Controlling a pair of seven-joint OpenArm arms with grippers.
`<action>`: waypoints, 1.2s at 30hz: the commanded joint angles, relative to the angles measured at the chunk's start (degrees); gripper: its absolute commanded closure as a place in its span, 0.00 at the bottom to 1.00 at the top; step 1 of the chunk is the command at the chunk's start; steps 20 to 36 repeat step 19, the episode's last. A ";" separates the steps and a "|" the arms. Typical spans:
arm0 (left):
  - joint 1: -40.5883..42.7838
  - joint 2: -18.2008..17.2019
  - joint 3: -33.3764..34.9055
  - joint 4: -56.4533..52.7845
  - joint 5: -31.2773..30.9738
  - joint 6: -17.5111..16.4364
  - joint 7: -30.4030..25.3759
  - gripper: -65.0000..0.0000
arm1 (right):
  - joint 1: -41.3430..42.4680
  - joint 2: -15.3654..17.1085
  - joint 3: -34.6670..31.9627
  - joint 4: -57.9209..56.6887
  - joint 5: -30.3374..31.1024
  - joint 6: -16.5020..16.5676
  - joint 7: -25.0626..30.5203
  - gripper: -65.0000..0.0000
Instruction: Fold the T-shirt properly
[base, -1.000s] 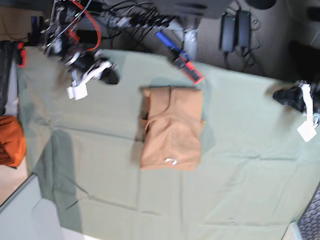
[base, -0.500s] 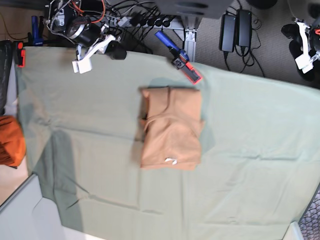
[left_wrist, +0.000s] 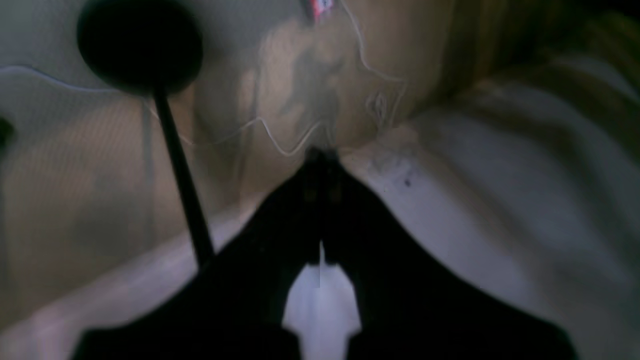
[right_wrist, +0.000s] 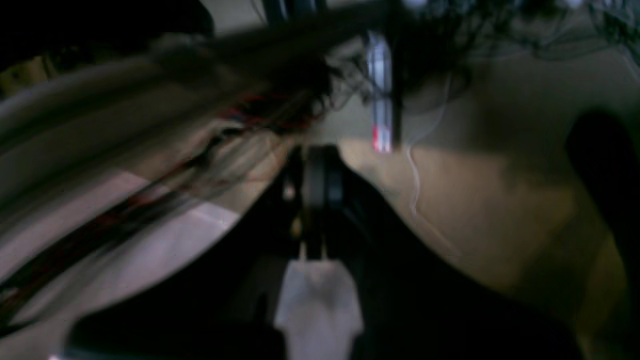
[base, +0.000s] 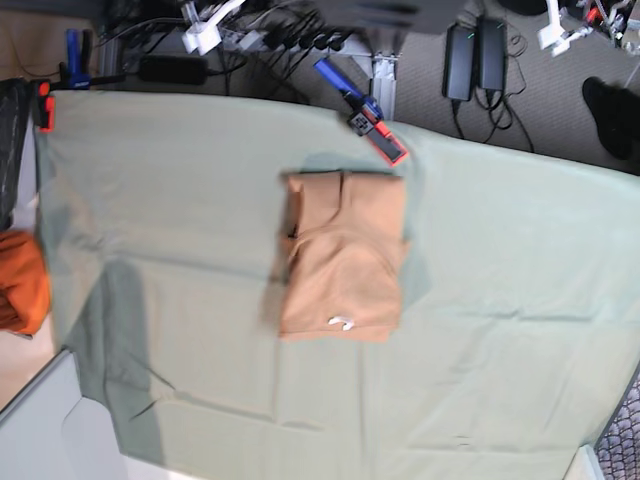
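Sage-green cloth (base: 500, 330) | tan T-shirt (base: 342, 255) folded rectangular | white tag (base: 342, 322) showing

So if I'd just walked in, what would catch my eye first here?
Probably the tan T-shirt, folded into a neat rectangle in the middle of the big sage-green cloth. Next, the bright orange cloth bundle at the far left edge, and the blue and red clamp just above the shirt. Both grippers sit up at the top edge, off the cloth.
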 joint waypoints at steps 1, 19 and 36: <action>-2.29 0.22 1.68 -3.93 0.66 0.98 0.52 1.00 | 0.55 0.61 -0.48 -1.92 -0.92 5.88 -0.13 1.00; -36.87 17.49 22.80 -44.26 4.26 14.03 -8.02 1.00 | 25.75 -0.13 -5.84 -37.20 -18.36 -4.13 2.01 1.00; -36.87 17.49 22.80 -44.26 4.26 14.03 -8.02 1.00 | 25.75 -0.13 -5.84 -37.20 -18.36 -4.13 2.01 1.00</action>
